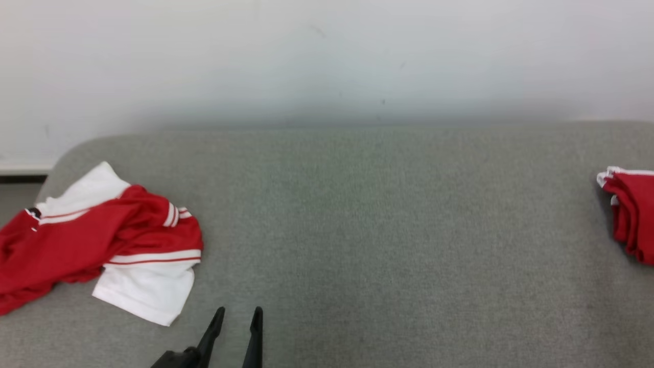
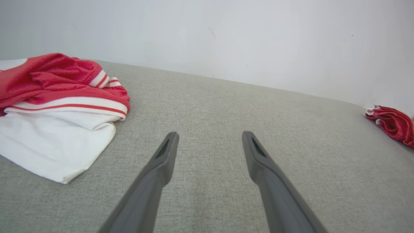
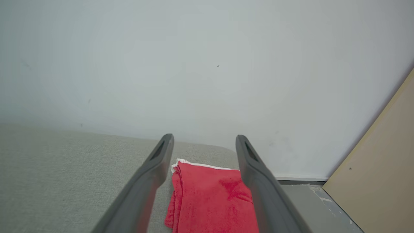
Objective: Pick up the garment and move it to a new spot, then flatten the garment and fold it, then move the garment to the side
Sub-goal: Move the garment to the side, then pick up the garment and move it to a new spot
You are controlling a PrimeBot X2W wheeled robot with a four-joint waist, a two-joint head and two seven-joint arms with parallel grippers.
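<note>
A crumpled red and white garment (image 1: pixel 102 240) lies at the left end of the grey padded table (image 1: pixel 383 230); the left wrist view has the garment (image 2: pixel 55 106) at its left. My left gripper (image 1: pixel 237 313) is open low over the table, just right of the garment's white sleeve, with nothing between its fingers (image 2: pixel 165 155). In the right wrist view my right gripper (image 3: pixel 203 139) is open above a folded red garment (image 3: pixel 213 197), apart from it.
The folded red garment (image 1: pixel 631 214) sits at the table's right edge, small at the far right in the left wrist view (image 2: pixel 393 124). A pale wall (image 1: pixel 327 56) stands behind the table. A tan board (image 3: pixel 381 174) leans at the right over the floor.
</note>
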